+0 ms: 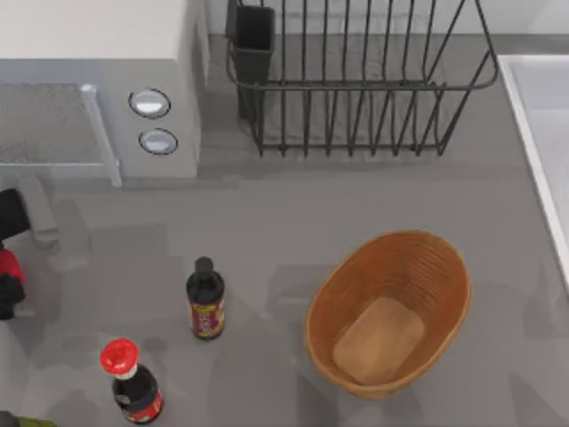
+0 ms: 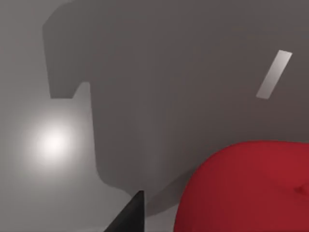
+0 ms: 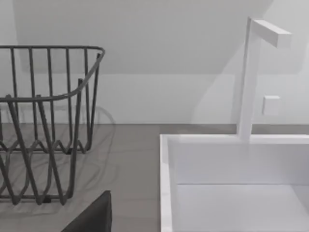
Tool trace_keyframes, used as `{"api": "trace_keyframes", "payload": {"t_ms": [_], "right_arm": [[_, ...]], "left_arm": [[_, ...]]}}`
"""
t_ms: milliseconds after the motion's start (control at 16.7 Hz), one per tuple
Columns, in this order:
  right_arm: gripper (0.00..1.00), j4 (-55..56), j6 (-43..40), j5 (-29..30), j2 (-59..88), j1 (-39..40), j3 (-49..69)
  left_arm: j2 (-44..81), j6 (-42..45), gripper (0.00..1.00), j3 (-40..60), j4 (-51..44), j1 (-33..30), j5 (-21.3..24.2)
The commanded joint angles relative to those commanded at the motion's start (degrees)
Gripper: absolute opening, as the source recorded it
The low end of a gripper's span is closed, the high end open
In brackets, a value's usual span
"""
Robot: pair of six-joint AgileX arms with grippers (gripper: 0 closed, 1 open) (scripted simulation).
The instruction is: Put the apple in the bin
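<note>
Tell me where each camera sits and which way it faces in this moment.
Top view: above the table, looking down at a slant on the oval orange-brown woven wicker bin and the black wire dish rack; the left hand is at the left edge.
Left wrist view: on the left arm, facing grey tabletop, the small bright-red round apple close up.
Right wrist view: on the right arm, facing the back wall across the white sink; a dark part of the right hand shows.
Shared: top and right wrist views both show rack and sink.
</note>
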Motion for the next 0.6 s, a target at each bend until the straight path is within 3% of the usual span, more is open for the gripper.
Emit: {"api": "trace_keyframes", "payload": {"t_ms": [240,600], "right_arm": [[1.0,0.0,0.0,0.0,0.0,0.0,0.0],[1.0,0.0,0.0,0.0,0.0,0.0,0.0]], "left_arm": [[0.0,0.0,0.02,0.0,0.0,0.0,0.0],[0.0,0.0,0.0,0.0,0.0,0.0,0.0]]}}
